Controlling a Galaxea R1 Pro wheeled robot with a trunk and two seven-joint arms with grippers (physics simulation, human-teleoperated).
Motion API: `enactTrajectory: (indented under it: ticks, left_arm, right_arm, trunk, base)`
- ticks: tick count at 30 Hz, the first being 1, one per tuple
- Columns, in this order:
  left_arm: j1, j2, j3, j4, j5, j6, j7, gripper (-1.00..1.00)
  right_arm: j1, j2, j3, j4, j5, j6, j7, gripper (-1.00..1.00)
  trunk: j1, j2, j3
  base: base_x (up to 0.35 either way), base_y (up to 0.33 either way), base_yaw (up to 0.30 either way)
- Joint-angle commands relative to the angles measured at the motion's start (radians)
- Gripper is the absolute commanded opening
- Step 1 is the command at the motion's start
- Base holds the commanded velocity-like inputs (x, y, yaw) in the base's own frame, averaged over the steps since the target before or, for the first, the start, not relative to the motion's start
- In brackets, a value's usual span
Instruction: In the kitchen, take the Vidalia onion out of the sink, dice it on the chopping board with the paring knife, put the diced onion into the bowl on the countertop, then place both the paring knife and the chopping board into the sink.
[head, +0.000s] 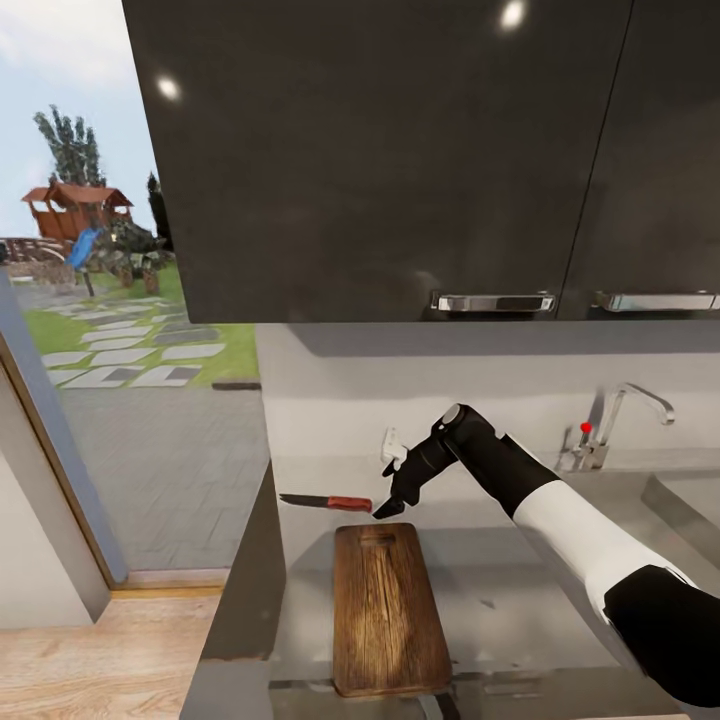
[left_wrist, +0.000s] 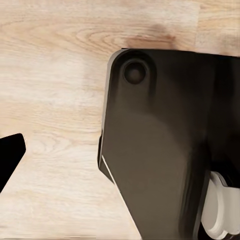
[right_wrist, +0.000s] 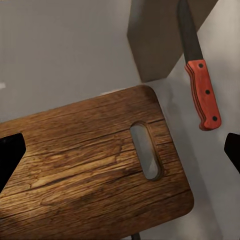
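The brown chopping board (head: 388, 610) lies lengthwise on the grey countertop (head: 500, 560), handle slot (right_wrist: 146, 151) at its far end. Just beyond its far left corner lies the paring knife (head: 325, 501), red handle (right_wrist: 203, 95) toward the board and dark blade pointing left. My right gripper (head: 392, 503) hovers open over the board's far edge, right beside the knife handle; in the right wrist view its fingertips (right_wrist: 10, 156) straddle the board's slot end. A corner of the sink (head: 690, 500) appears at far right under the chrome tap (head: 625, 415). Onion and bowl are out of view. My left gripper's fingertip (left_wrist: 10, 156) hangs over wooden floor.
Dark upper cabinets (head: 400, 150) hang low over the counter. A white wall socket (head: 392, 445) sits behind the gripper. The countertop ends at its left edge (head: 262, 560) beside a glass door. The robot's dark base (left_wrist: 165, 150) is seen in the left wrist view.
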Motion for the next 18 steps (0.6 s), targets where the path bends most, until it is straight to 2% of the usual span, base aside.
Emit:
enactTrajectory:
  ticks: [1,18]
  left_arm:
    - [0.002,-0.002,0.002,0.002,0.012,-0.005,0.002,1.00]
    - [0.008,-0.006,0.004,0.002,0.024,-0.005,0.008,1.00]
  right_arm:
    - [0.000,-0.001,0.002,0.000,0.002,0.009,0.003,1.00]
    - [0.000,0.003,0.004,0.016,0.002,0.009,-0.008,1.00]
  trunk:
    - [0.000,-0.001,0.000]
    - [0.000,-0.001,-0.007]
  base:
    - [0.000,0.000,0.000]
    - [0.000,0.000,0.000]
